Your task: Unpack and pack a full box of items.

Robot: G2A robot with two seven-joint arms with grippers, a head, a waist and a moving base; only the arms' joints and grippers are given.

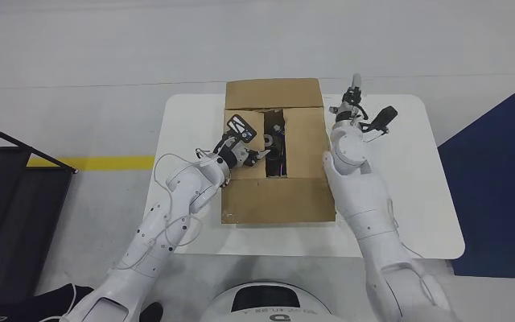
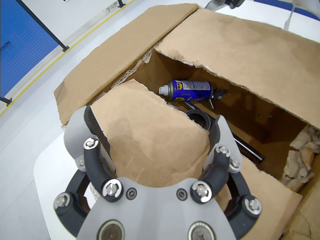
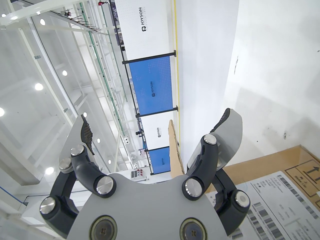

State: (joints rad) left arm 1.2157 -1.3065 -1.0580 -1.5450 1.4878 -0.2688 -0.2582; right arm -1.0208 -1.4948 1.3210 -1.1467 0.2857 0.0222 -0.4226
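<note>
White table [image 1: 402,201], cardboard box [image 1: 278,201] part-open, spray can [image 2: 187,90] inside: unpacking barely begun; left gripper [image 2: 153,121] fingers apart astride a flap [image 2: 150,151], right gripper [image 3: 157,121] likewise spread

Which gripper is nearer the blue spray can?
Left. The left gripper sits over a flap near the spray can; the right gripper is outside the box, at its far corner.
</note>
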